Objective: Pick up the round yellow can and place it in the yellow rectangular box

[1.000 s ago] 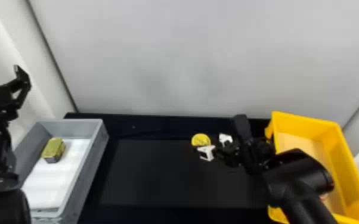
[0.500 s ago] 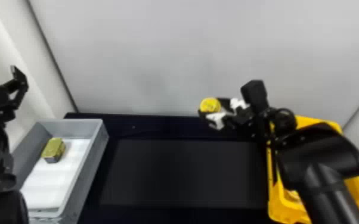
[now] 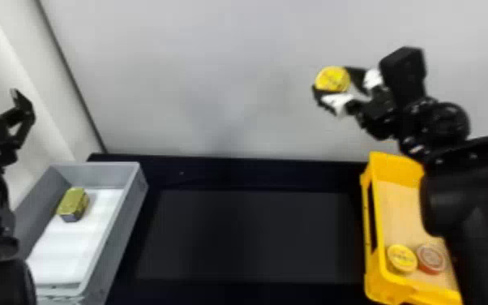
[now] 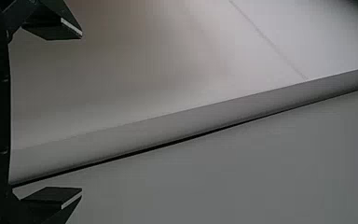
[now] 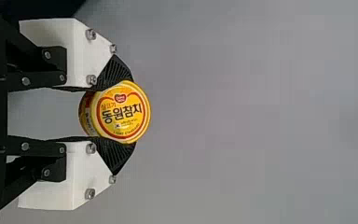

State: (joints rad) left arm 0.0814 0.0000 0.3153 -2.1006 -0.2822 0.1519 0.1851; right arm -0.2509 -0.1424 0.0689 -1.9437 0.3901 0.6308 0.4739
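Near end of the yellow rectangular plastic box [image 3: 389, 293] is partly taken: round yellow-lidded can [image 3: 402, 258] and round red-rimmed can [image 3: 431, 258] are seated there side by side. Bare floor farther up the box should be aimed for, so neither gets stacked on. Carry should be kept high until the box's left wall is passed, then lowered straight; can should be levelled and released only once its base is supported. Slip is the risk if it's rushed, since it's gripped near the fingertips.

Pose: black right forearm [image 3: 470, 190] is extended over the box's right side. Beyond it, wrist is raised and right gripper [image 5: 114, 113] is pointed leftward, clamped on opposite sides of the round yellow can [image 3: 332, 79]. Can is held in the air, beyond and left of the box, against the grey wall [image 3: 231, 81]. Left gripper [image 4: 81, 113] is parked at far left, fingers apart.
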